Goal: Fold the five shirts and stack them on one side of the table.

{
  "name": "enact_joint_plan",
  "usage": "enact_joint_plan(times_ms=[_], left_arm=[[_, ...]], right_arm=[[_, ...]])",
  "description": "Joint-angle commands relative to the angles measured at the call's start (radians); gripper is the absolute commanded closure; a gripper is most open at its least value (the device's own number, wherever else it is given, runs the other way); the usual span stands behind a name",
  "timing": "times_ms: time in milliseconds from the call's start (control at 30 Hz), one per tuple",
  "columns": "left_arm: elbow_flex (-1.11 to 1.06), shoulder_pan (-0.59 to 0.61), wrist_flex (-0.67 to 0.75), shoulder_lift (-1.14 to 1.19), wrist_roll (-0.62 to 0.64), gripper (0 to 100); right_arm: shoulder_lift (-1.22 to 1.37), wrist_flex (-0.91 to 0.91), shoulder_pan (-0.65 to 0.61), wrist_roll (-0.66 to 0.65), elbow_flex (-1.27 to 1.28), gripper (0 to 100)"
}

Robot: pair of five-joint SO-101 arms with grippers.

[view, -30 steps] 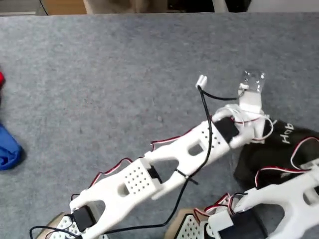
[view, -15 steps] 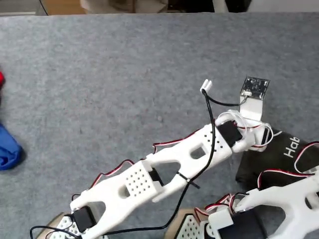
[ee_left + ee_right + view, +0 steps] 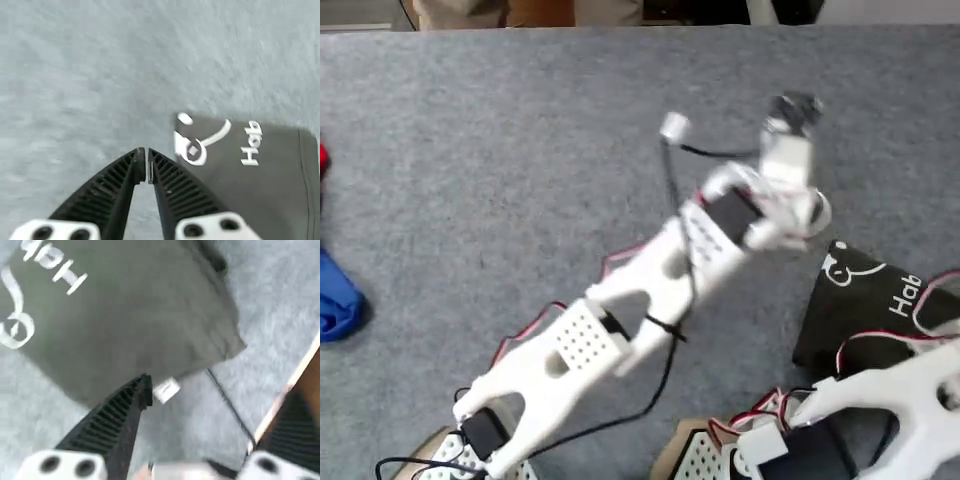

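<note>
A folded black shirt (image 3: 865,305) with white print lies at the table's right side, near the front. My left gripper (image 3: 146,167) is shut with nothing in it and hangs over bare grey table just beside the black shirt (image 3: 250,170). In the high view the left arm (image 3: 650,290) stretches diagonally from the front left, and its wrist (image 3: 760,205) is beyond the shirt's far corner. My right gripper (image 3: 215,405) stands open over the near edge of the black shirt (image 3: 115,310), by a small white tag (image 3: 166,389). It holds nothing.
A crumpled blue shirt (image 3: 335,300) and a bit of red cloth (image 3: 323,158) lie at the table's left edge. The right arm (image 3: 890,390) and both arm bases crowd the front edge. A table edge (image 3: 295,375) runs close to the right gripper.
The left arm has lifted and swung away from the black shirt toward the far side of the table. The shirt's printed corner now lies uncovered.
</note>
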State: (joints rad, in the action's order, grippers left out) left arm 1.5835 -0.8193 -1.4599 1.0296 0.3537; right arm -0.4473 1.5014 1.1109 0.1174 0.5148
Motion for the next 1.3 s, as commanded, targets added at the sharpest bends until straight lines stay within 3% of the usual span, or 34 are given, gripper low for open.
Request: enact_joint_plan(times_ms=[0, 67, 233, 400, 733, 1100, 1267], left_arm=[[0.087, 0.115, -0.097, -0.081, -0.006, 98], [0.089, 0.206, -0.15, -0.124, -0.012, 98], [0.091, 0.417, -0.27, -0.17, -0.178, 98], [0.06, 0.72, -0.301, -0.302, -0.212, 98], [-0.127, 0.861, -0.302, -0.315, -0.245, 98], [-0.235, 0.957, -0.302, -0.314, -0.255, 98], [-0.279, 1.005, -0.302, -0.315, -0.362, 98]], right_arm=[[-0.058, 0.176, -0.139, -0.003, -0.154, 90.0], [-0.056, 0.23, -0.26, 0.003, -0.2, 99.8], [-0.059, 0.201, -0.605, 0.127, -0.216, 96.9], [-0.122, 0.252, -0.684, 0.095, -0.122, 96.9], [-0.243, 0.064, -1.084, 0.048, -0.081, 96.8], [-0.196, -0.086, -1.135, 0.048, 0.03, 96.8], [-0.171, -0.087, -1.135, 0.048, 0.027, 96.8]])
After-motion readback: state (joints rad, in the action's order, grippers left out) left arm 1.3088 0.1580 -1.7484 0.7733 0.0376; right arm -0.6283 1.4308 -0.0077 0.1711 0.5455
